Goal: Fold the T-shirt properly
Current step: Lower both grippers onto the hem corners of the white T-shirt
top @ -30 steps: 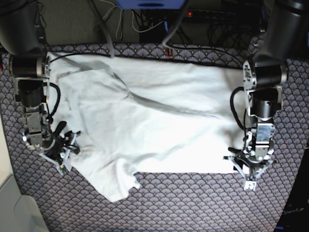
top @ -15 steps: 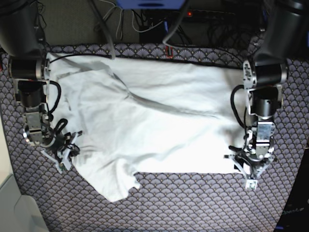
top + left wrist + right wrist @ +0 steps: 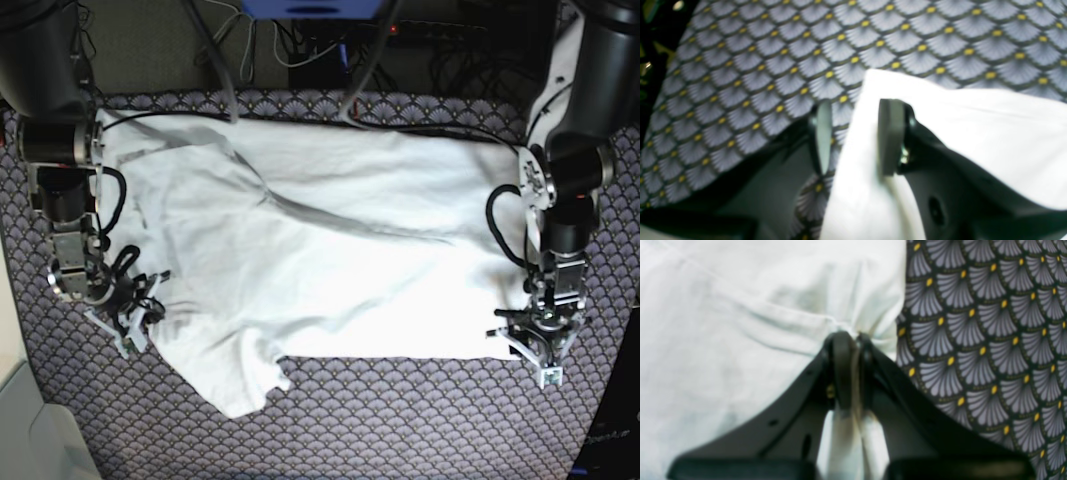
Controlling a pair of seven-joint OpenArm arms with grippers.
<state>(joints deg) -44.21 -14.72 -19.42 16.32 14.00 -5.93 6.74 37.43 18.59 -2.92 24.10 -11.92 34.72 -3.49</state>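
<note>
- right gripper point(image 3: 850, 370) pinched tight on t-shirt point(image 3: 330, 260) edge, at 9 o'clock.
- left gripper point(image 3: 853, 136) open around corner at 4 o'clock; could slip out, fold crooked.

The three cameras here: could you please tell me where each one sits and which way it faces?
Base: overhead, looking down on the T-shirt spread over the tablecloth; both arms show.
Left wrist: behind the left claw, looking along its open fingers straddling a shirt edge.
Right wrist: behind the right claw, shut on pinched shirt fabric.
Shared: all three show the white shirt on the purple cloth; the base view also shows the left claw and right claw.
</note>
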